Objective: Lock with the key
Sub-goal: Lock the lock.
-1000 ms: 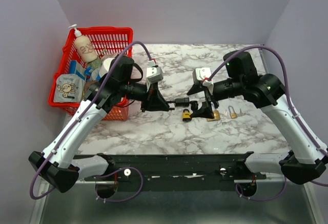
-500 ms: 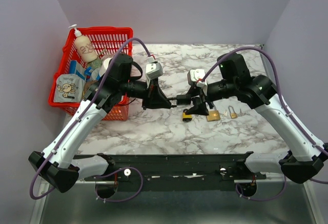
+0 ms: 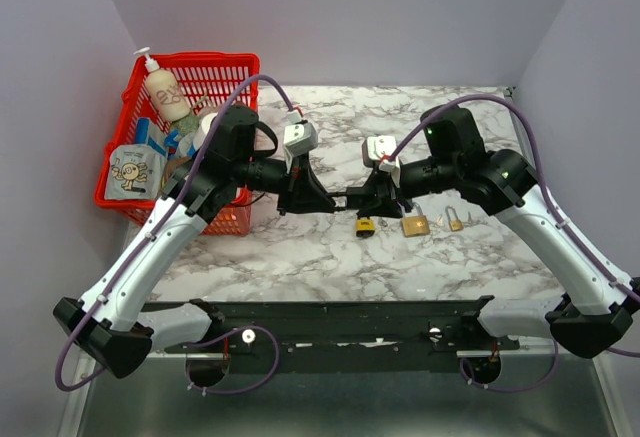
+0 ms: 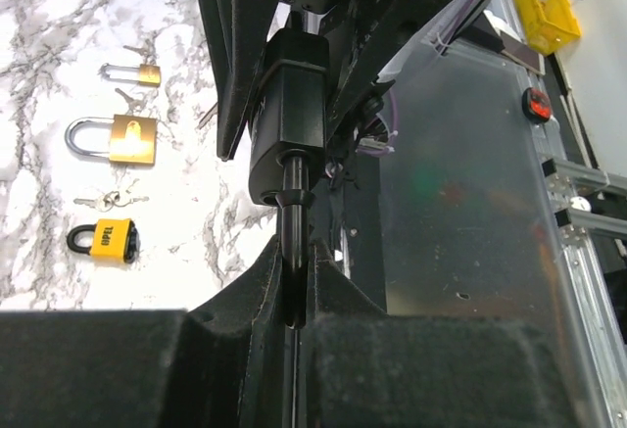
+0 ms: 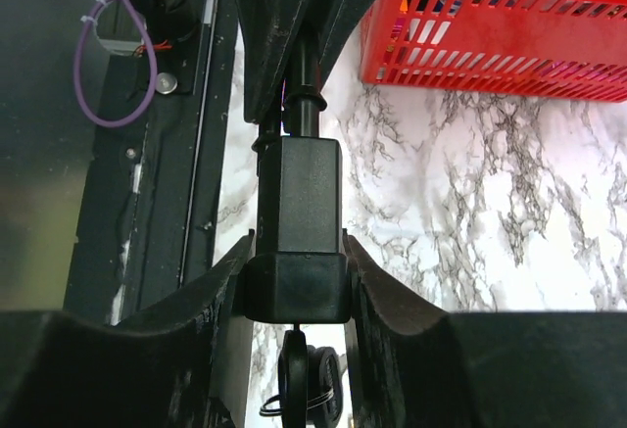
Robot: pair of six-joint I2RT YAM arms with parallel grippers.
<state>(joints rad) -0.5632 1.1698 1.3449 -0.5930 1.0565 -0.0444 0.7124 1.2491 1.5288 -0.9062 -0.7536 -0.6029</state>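
right gripper (image 5: 297, 286) clenched around the body of the black padlock (image 5: 299, 203), left gripper (image 4: 291, 315) pinching its shackle (image 4: 291, 237). the lock is braced in the air between them, above the tabletop (image 3: 480, 257), probably steadied for pushing it shut.

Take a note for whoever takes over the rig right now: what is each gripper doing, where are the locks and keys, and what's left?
Grippers: left gripper is shut on the shackle of the black padlock; right gripper is shut on its body. The lock is held between the arms.
On the table: yellow padlock, loose keys, large brass padlock, small brass padlock.
Done: lock picked up.
Left: the key turn. I cannot tell whether a key is in the lock.
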